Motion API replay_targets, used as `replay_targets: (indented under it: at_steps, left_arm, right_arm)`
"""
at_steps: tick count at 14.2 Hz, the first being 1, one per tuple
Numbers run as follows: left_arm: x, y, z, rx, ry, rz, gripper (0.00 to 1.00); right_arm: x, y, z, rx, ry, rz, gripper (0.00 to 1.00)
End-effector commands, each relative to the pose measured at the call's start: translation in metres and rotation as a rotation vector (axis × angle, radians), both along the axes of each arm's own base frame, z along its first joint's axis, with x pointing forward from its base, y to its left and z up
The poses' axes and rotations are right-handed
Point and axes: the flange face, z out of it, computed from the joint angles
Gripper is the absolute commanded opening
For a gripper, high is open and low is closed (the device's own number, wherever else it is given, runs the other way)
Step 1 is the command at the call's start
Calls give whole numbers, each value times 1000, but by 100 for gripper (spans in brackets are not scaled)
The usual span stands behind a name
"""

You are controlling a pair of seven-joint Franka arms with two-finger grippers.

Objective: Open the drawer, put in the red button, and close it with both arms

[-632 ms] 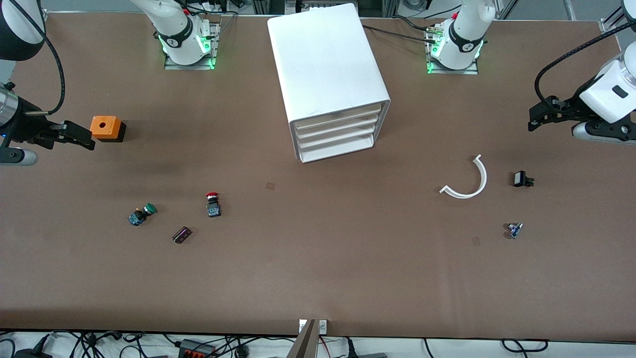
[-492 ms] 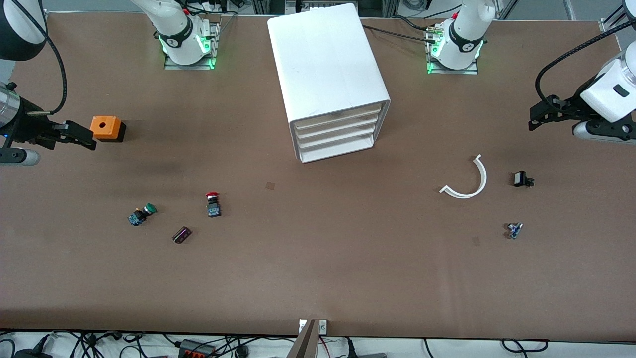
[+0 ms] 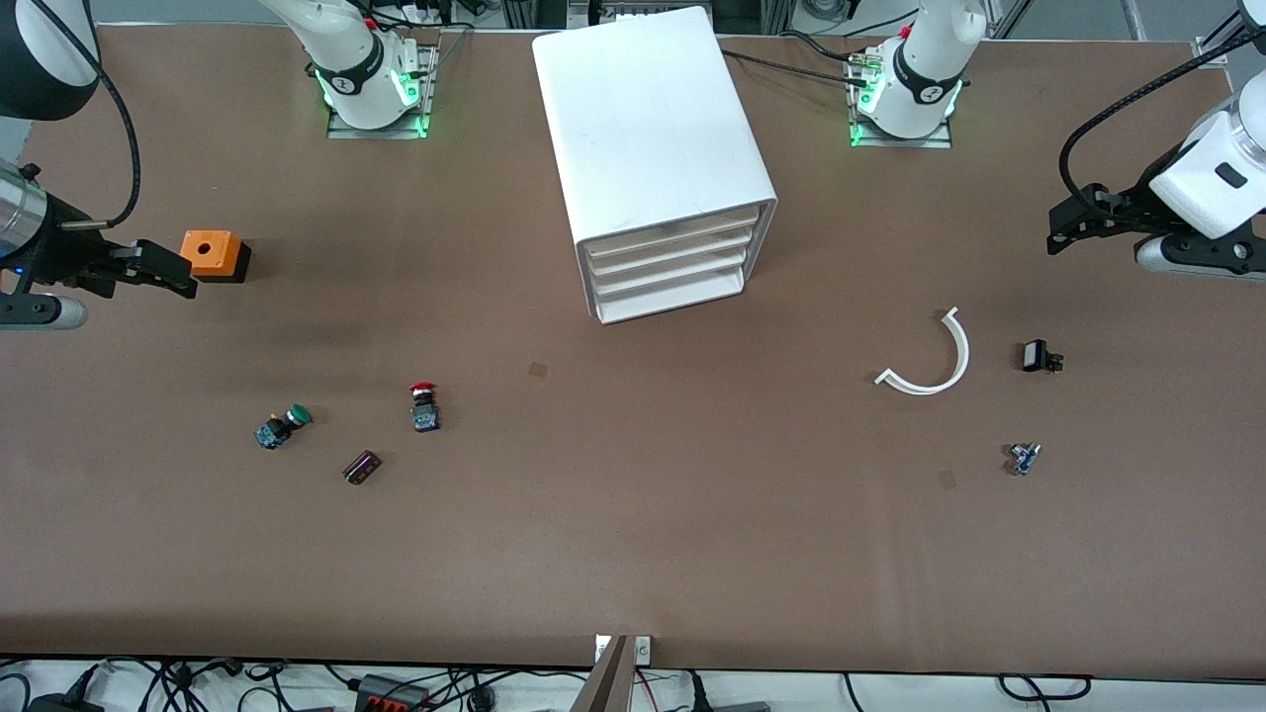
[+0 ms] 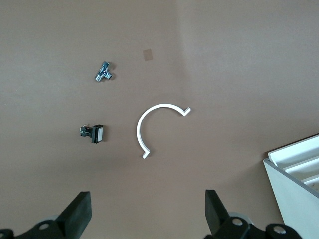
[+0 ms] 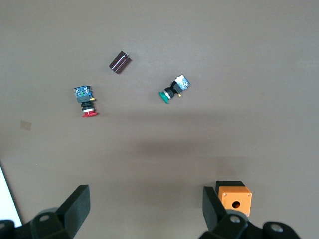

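- The red button [image 3: 423, 403] lies on the desk [image 3: 633, 554], nearer the camera than the cabinet [image 3: 658, 163].
- The drawer [image 3: 675, 259] looks closed; pull it straight out first.
- The right pincer [image 3: 163, 269] hangs released by the orange box [image 3: 212, 255].
- The left pincer [image 3: 1073, 220] hangs released too, holding nothing.

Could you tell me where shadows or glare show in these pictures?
Front view: soft dark shadows on the table near the orange box, no glare on the cabinet. Right wrist view: a blurred shadow band beside the red button and green button. Left wrist view: soft shadows beside the cabinet and the small parts.
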Motion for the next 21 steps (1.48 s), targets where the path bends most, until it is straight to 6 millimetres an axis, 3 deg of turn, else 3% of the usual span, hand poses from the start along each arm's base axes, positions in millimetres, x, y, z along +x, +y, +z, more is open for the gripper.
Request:
replay_targets:
  at_steps: [1,3,7,9,11,14,19,21]
  left_arm:
    - [2,-2,7,21,10,5,100]
    - [-2,-4,6,18,41,-1,100]
    - [-22,-30,8,1,174,-52,100]
    - [-25,-47,1,-58,221,-82,100]
    - [-33,-71,-29,-79,390,-129,100]
    - [-16,-112,-93,-180,524,-176,100]
    - [20,-155,-191,-583,594,-154,100]
    - [31,-174,-232,-644,530,-235,100]
  right_arm:
    - [2,0,-8,-10,5,8,100]
    - [15,6,-30,-1,5,5,100]
    - [27,59,-67,-36,39,100,100]
    - [32,66,-86,-42,67,111,100]
    - [40,93,-111,-37,88,153,100]
    - [53,121,-145,-7,70,170,100]
    - [63,162,-219,48,99,227,100]
    - [65,169,-262,49,121,302,100]
